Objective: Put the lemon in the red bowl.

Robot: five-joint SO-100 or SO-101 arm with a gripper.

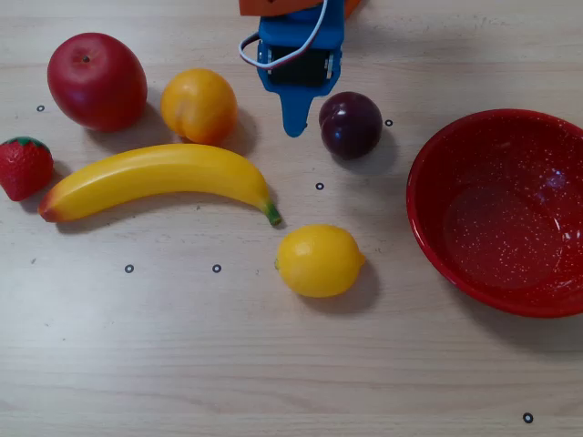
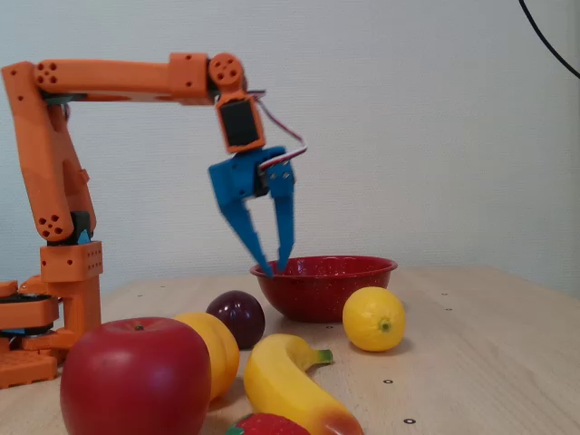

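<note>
Early stage of the task: nothing has been grasped. The lemon is shown lying on the worktop, just left of the red bowl in the overhead view and apart from it; the bowl is seen to be empty. The gripper is held above the worktop with its jaws slightly parted and nothing between them. The banana tip lies just beside the lemon, and the plum sits behind it; open worktop is left in front of the lemon and between lemon and bowl.
</note>
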